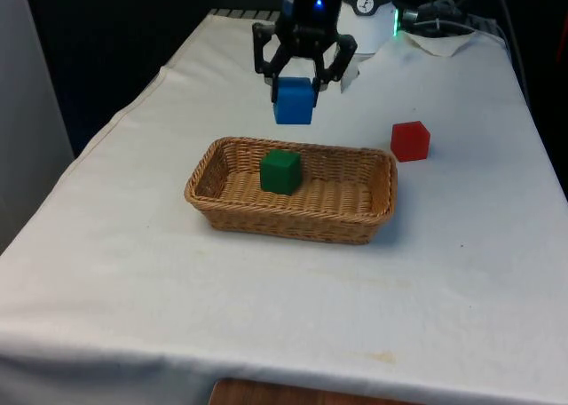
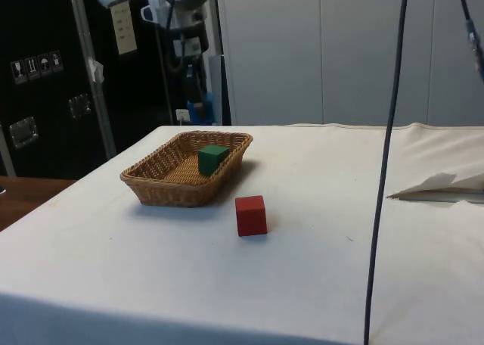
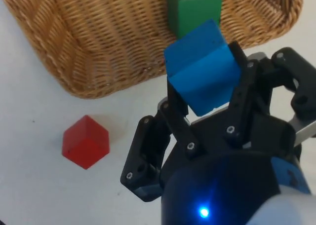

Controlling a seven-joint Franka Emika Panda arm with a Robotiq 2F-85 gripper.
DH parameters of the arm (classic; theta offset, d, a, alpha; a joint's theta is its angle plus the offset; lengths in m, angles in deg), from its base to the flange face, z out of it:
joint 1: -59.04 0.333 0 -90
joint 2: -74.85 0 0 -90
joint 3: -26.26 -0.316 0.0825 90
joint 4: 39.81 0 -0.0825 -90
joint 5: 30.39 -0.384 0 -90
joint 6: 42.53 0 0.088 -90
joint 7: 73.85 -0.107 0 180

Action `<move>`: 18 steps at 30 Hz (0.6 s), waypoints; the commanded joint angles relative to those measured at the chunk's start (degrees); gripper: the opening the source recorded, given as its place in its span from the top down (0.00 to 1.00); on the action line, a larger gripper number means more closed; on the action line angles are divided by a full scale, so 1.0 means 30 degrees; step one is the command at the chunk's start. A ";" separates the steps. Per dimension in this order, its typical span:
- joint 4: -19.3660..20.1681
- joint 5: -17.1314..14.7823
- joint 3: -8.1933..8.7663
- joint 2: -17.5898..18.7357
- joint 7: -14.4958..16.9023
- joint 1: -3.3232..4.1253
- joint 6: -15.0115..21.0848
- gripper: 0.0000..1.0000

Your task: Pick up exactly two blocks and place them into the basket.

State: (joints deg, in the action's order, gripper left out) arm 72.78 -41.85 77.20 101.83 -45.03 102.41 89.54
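The woven wicker basket [image 1: 355, 178] sits mid-table on the white cloth [image 1: 133, 281]. 1 green cube [image 1: 280, 171] lies in it. The red cube [image 1: 410, 141] rests beside it, toward the front view's right. The blue cube [image 1: 294, 100] hangs above the basket's far rim.

The black two-finger gripper [image 1: 296, 83] hangs above the basket's far rim, fingers [image 3: 174, 105] clamped on a blue cube [image 1: 294, 101], pointing down.

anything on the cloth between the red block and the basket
No, that stretch is bare white cloth. The side view shows the red block standing apart from the basket, with nothing between them.
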 commanded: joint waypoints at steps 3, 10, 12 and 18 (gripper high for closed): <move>-0.0726 -0.0649 -0.0497 0.0707 0.0057 -0.0325 -0.0497 0.99; -0.1719 -0.1566 -0.0821 0.2082 0.0019 -0.0420 -0.0611 0.99; -0.2349 -0.2005 -0.1184 0.2636 0.0057 -0.0707 -0.1031 0.99; -0.3705 -0.3018 -0.1356 0.4125 -0.0076 -0.0840 -0.1509 0.99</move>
State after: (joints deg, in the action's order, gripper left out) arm 62.52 -50.27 73.76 113.52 -45.08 100.41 85.82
